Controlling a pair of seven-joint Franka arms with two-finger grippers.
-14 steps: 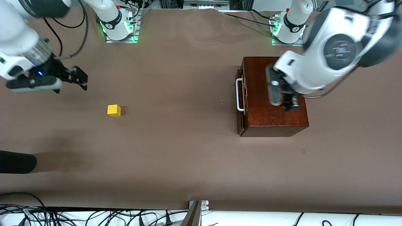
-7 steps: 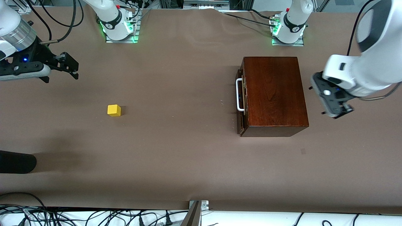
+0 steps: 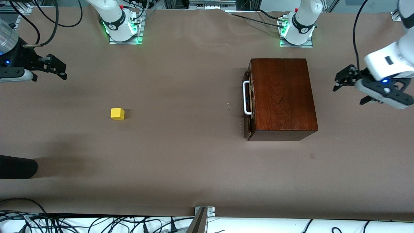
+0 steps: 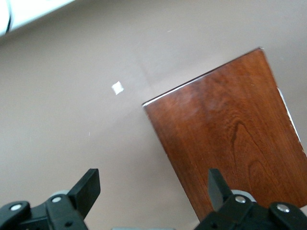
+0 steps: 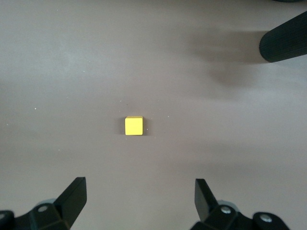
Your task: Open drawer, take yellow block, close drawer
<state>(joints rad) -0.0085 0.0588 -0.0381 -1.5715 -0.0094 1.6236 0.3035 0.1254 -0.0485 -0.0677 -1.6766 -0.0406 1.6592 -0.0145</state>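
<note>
The yellow block lies alone on the brown table, toward the right arm's end, and also shows in the right wrist view. The dark wooden box stands toward the left arm's end. Its drawer sits flush with the box, white handle facing the block. My right gripper hangs open and empty over bare table at the right arm's end, its fingers apart from the block. My left gripper is open and empty over the table beside the box.
A black rounded object pokes in at the table's edge near the front camera, at the right arm's end, also in the right wrist view. A small pale mark is on the table by the box. Cables run along the front edge.
My left arm has swung off the top of the box to the table beside it. My right gripper has drawn back toward the table's end. The block and the drawer have not moved.
</note>
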